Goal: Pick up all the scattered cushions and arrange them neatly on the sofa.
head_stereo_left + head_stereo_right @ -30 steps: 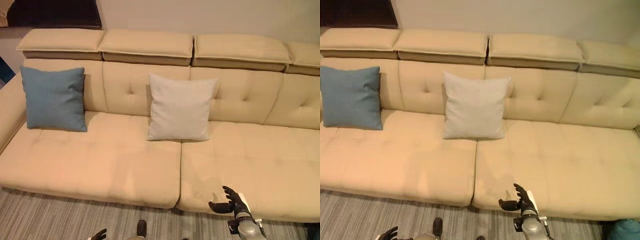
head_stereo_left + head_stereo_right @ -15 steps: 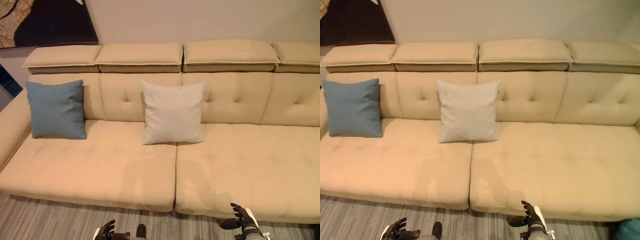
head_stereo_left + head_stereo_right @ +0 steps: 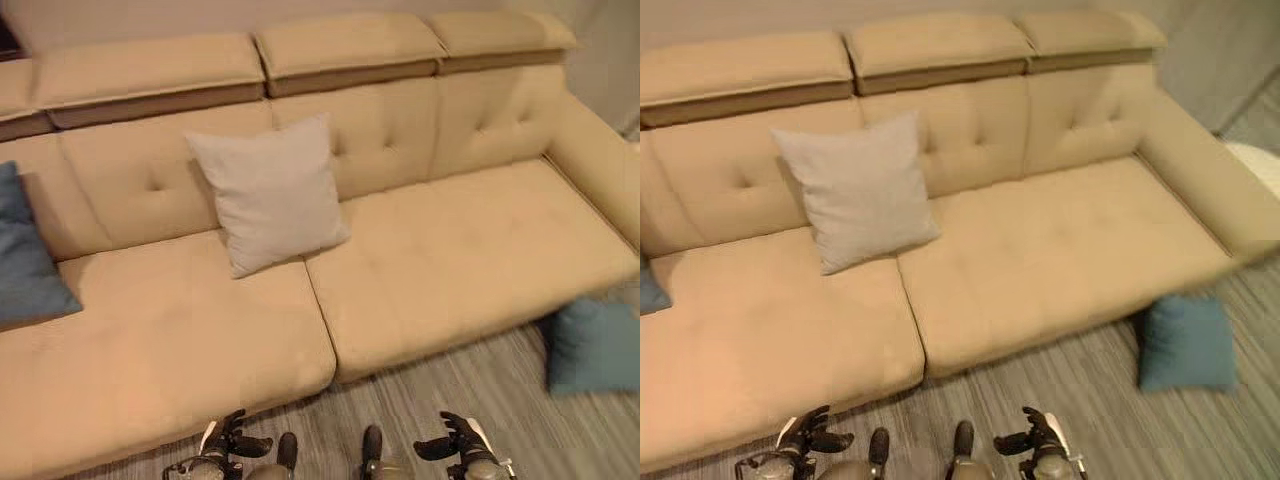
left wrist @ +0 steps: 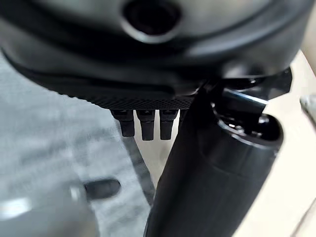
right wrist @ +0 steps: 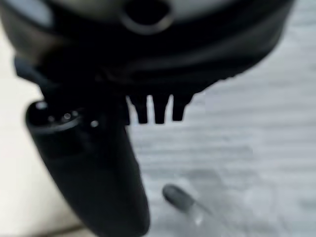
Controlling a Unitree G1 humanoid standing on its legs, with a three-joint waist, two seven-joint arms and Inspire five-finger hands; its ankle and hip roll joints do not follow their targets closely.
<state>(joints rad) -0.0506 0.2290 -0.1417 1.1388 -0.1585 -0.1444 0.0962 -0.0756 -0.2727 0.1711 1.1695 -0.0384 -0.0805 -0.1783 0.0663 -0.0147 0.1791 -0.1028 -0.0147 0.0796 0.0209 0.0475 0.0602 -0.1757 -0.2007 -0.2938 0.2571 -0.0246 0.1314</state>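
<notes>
My right hand (image 3: 1040, 440) hangs low over the floor in front of the sofa (image 3: 1060, 250), fingers loosely spread, holding nothing; my left hand (image 3: 805, 437) mirrors it, just as empty. Off to my right, a blue cushion (image 3: 1185, 342) lies on the floor by the sofa's front right corner, so my right hand is nearer. A grey cushion (image 3: 858, 190) already leans against the backrest, and another blue cushion (image 3: 25, 265) sits at the sofa's left end.

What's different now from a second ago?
The camera swung toward the sofa's right end, so a blue cushion on the floor came into view. The right hand came off the seat edge and hangs low beside the left hand, both open and empty. The grey cushion stayed put.
</notes>
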